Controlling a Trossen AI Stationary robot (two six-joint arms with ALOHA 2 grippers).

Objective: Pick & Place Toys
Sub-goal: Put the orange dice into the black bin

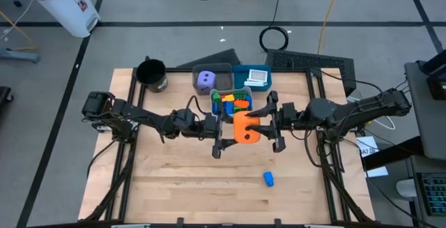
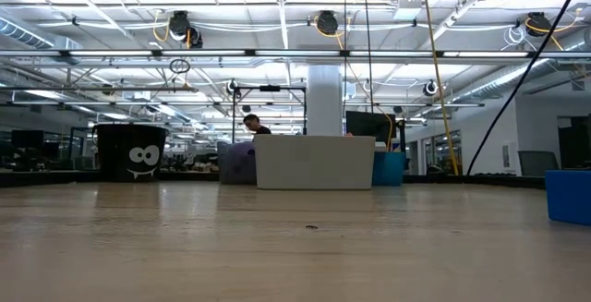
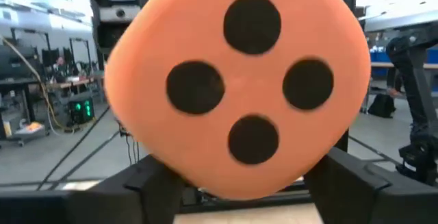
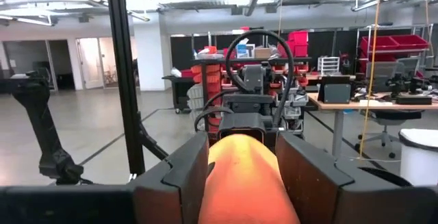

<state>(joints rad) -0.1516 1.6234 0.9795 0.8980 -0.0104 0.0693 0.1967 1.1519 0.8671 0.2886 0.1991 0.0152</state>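
Note:
An orange die (image 1: 245, 127) with black dots hangs in the air over the table's middle, between my two grippers. My right gripper (image 1: 266, 125) comes from the right and is shut on it. My left gripper (image 1: 224, 129) comes from the left and stands open. Its fingers (image 3: 147, 183) flank the lower part of the die's four-dot face (image 3: 239, 87). A blue block (image 1: 268, 179) lies alone on the table nearer the front edge. A bin (image 1: 231, 101) holds coloured blocks. A purple die (image 1: 204, 80) sits in a grey bin, and white cards (image 1: 258, 77) lie in a blue bin. My right gripper pinches the orange die by two opposite sides (image 4: 220, 169) between its two fingers, which point level from the table's right. The die is lifted clear of the table. Whether my left gripper touches the die, I cannot tell.
A black cup (image 1: 152, 74) stands at the far left corner. The three bins cluster at the far middle, just behind the grippers. Bare wood lies toward the near edge, around the blue block. In the low view the white bin (image 2: 314, 162) stands mid-table and both grippers are above the picture.

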